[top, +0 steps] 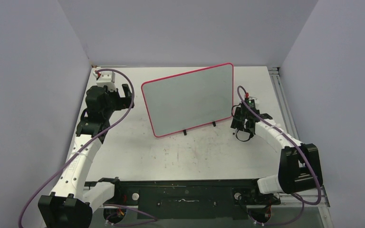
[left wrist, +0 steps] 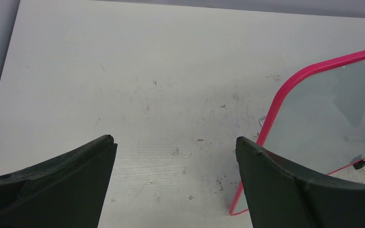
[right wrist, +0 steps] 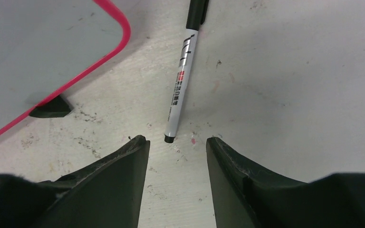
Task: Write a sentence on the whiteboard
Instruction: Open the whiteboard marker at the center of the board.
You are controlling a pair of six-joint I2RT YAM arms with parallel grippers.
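The whiteboard (top: 190, 97) lies in the middle of the table, its pale grey face blank inside a pink-red rim. My left gripper (top: 125, 91) is open and empty just left of the board's left edge. In the left wrist view (left wrist: 175, 141) it hangs over bare tabletop, with the board (left wrist: 332, 109) to its right. My right gripper (top: 241, 129) is open and empty by the board's near right corner (right wrist: 38, 42). A white marker with a black cap (right wrist: 180, 80) lies flat on the table just ahead of the right gripper (right wrist: 177, 140), apart from both fingers. The right wrist hides the marker in the top view.
The scuffed white table (top: 171, 152) is enclosed by grey walls at the left, back and right. A metal rail (top: 278, 90) runs along its right edge. The board stands on small black feet (top: 214, 124), one of them close to my right gripper (right wrist: 52, 107).
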